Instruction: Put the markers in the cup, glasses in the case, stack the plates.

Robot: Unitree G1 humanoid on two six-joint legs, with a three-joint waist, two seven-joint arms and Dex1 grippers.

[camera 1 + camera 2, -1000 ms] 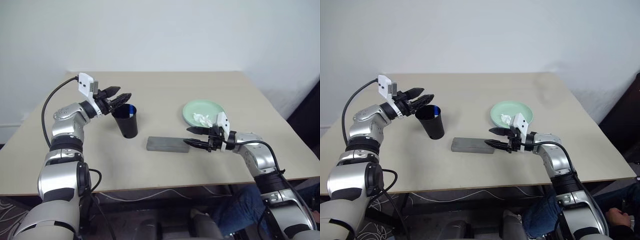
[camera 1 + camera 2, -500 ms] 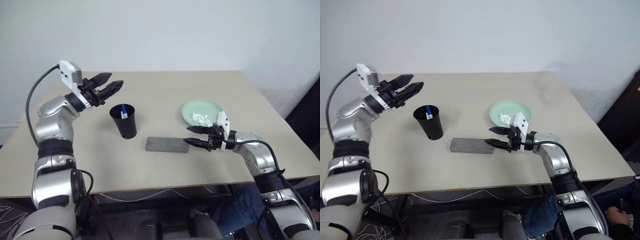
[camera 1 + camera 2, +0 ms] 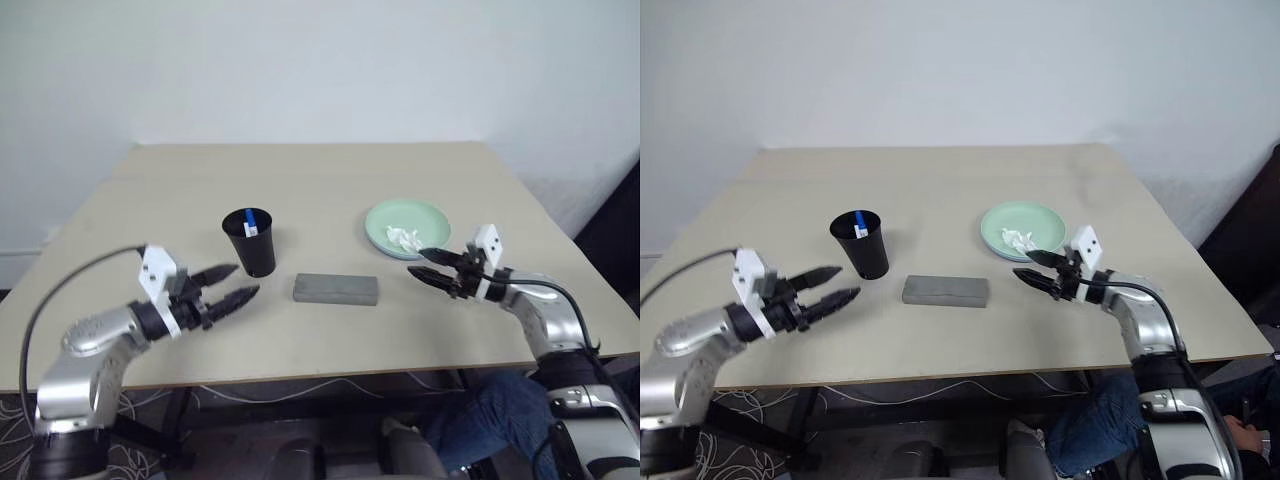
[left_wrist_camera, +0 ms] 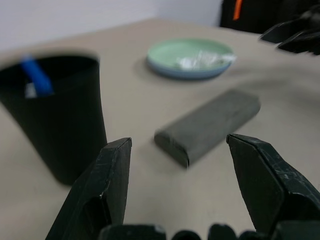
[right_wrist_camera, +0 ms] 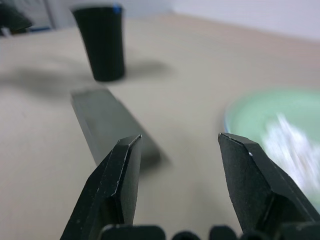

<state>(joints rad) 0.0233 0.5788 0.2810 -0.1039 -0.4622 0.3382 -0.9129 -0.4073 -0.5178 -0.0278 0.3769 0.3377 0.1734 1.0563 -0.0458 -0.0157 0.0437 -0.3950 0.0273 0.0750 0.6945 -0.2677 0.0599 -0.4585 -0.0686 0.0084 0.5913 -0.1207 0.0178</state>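
place: lab or test room | evidence: bare white wall [image 3: 320,60]; plain beige table [image 3: 320,180]; loose cables [image 3: 940,392] beneath

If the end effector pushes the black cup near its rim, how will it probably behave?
The cup is tall, tapers to a narrow base and stands upright, so it would likely tip rather than slide. It looks like thin plastic, probably light. The markers standing inside may add slightly to the top-heaviness.
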